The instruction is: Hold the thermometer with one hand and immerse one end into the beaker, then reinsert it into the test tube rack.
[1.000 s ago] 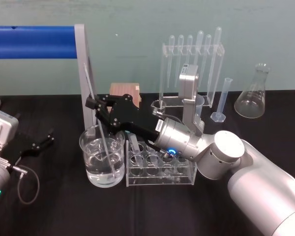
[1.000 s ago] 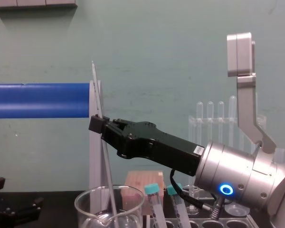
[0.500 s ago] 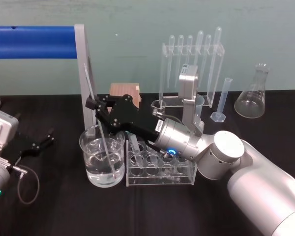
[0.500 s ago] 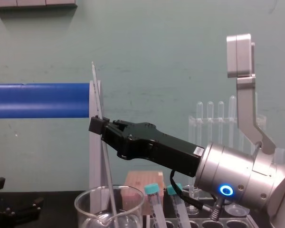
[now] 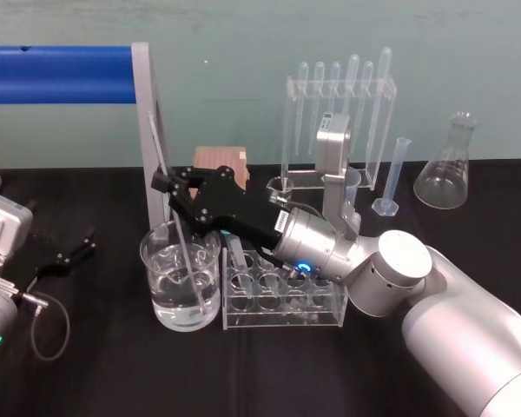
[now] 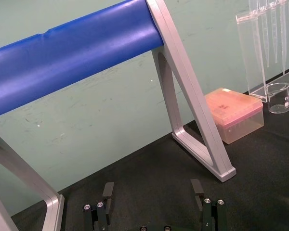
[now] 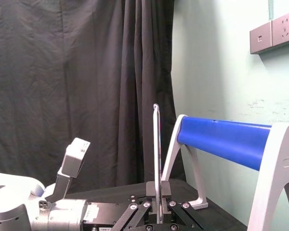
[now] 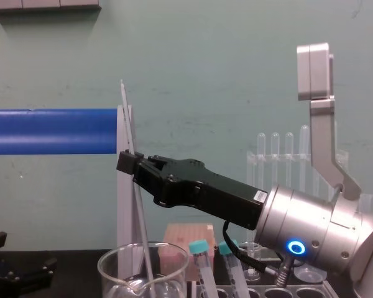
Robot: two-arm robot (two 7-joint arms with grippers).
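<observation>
The thermometer (image 5: 161, 165) is a long thin glass rod leaning slightly, with its lower end inside the beaker (image 5: 149, 261) of clear water. My right gripper (image 5: 167, 186) is shut on the rod above the beaker's rim; the chest view shows the same hold on the thermometer (image 8: 129, 133) by the gripper (image 8: 128, 162). In the right wrist view the thermometer (image 7: 156, 149) rises from between the closed fingers. The test tube rack (image 5: 282, 318) stands just right of the beaker, under the right wrist. My left gripper (image 6: 152, 192) is held open above the black table at the left.
A frame with a blue bar (image 5: 56, 74) and grey post (image 5: 143, 130) stands close behind the beaker. Behind the rack are a pipette stand (image 5: 339, 95), a pinkish box (image 5: 219, 158), a measuring cylinder (image 5: 389, 178) and a conical flask (image 5: 450, 165). Teal-capped tubes (image 8: 199, 248) sit in the rack.
</observation>
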